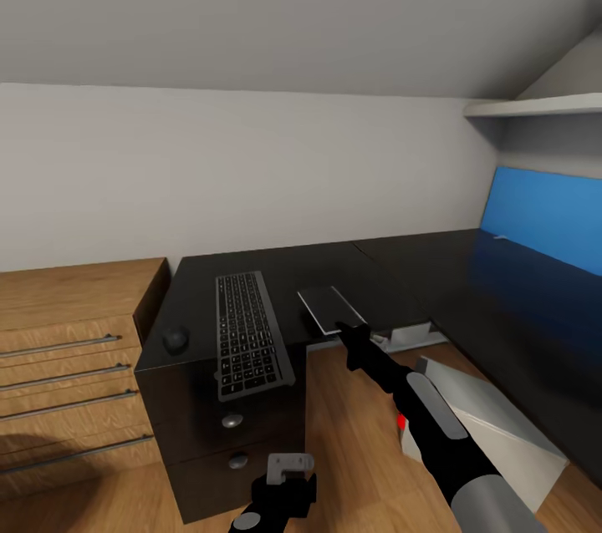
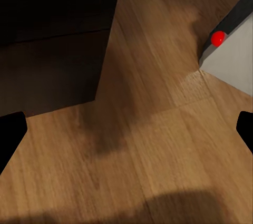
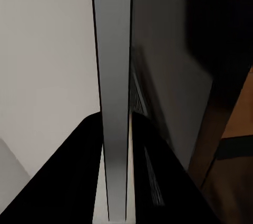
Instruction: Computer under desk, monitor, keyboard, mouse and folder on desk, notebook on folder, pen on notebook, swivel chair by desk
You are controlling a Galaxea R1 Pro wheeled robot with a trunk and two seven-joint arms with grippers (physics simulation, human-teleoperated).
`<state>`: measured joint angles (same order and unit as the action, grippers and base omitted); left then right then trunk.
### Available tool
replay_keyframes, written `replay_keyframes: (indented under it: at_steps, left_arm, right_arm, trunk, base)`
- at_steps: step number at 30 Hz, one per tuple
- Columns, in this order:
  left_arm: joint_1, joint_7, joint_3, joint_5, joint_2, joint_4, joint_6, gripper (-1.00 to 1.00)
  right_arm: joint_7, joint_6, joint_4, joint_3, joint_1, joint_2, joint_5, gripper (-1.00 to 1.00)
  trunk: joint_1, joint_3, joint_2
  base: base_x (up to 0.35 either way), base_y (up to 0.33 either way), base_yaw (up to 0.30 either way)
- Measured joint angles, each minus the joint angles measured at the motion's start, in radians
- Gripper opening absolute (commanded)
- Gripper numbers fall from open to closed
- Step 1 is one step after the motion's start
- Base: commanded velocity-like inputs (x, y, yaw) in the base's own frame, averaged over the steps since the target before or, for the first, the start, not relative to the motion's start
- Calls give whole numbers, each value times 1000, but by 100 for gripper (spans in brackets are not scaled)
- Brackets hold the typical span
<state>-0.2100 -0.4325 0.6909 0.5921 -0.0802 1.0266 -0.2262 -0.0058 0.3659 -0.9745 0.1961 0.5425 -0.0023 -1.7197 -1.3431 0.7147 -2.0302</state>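
On the black desk (image 1: 393, 270) lies the black keyboard (image 1: 249, 337), with the dark round mouse (image 1: 175, 339) to its left. My right gripper (image 1: 349, 331) (image 3: 116, 182) is shut on the thin dark notebook (image 1: 328, 307) (image 3: 116, 76), which lies flat over the desk's front edge right of the keyboard. The light grey computer (image 1: 493, 424) (image 2: 234, 63) stands on the floor in the desk's inner corner. Low over the wooden floor, my left gripper (image 1: 288, 473) (image 2: 126, 129) is open and holds nothing. Monitor, folder, pen and swivel chair are out of view.
A black drawer unit (image 1: 226, 441) with silver knobs stands under the desk's left end, beside a wooden dresser (image 1: 75, 349). A blue panel (image 1: 548, 220) backs the desk's right wing, under a white shelf (image 1: 535, 105). Sloped grey walls close in above.
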Motion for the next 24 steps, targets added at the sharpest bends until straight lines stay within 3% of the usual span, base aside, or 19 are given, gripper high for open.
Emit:
replay_keyframes:
  at_steps: [4, 24]
  left_arm:
    - [-1, 0, 0, 0, 0, 0, 0, 100]
    - [-1, 0, 0, 1, 0, 0, 0, 100]
  right_arm:
    - [-1, -1, 0, 3, 0, 2, 0, -100]
    - [-44, -3, 4, 11, 0, 7, 6, -100]
  trunk:
    - [15, -13, 28]
    - [15, -13, 28]
  base:
    - [0, 0, 0]
    - [0, 0, 0]
